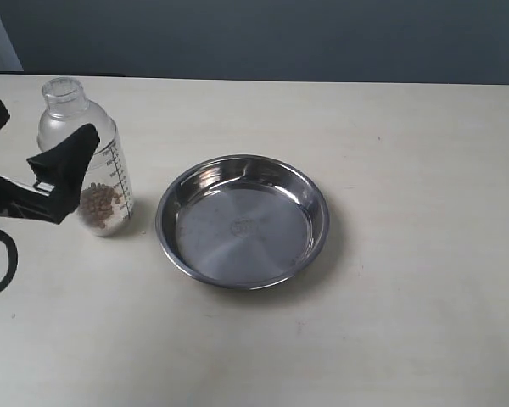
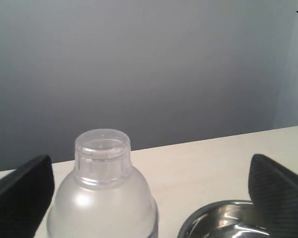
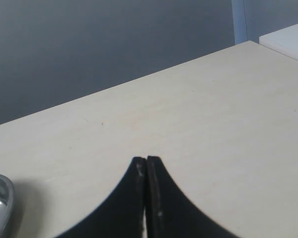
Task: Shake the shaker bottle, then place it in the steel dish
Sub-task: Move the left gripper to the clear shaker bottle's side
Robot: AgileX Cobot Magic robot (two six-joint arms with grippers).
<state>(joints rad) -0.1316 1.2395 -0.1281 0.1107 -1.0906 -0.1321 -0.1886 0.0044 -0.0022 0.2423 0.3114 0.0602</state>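
The pale table (image 1: 390, 339) is closest. On it sits the shiny steel dish (image 1: 237, 246). Just beside it the shaker bottle (image 1: 110, 182) stands upright on the table. The left gripper (image 1: 42, 121) is spread wide, one finger on each side of the bottle. The right gripper (image 3: 146, 163) is pressed together. Far back is a grey-blue wall (image 1: 280, 38).

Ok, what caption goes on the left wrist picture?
Open tool either side of the upright bottle, steel dish nearby.

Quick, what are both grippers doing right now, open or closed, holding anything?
Left gripper: open, fingers on either side of the shaker bottle, not clamped on it.
Right gripper: closed, holding nothing.
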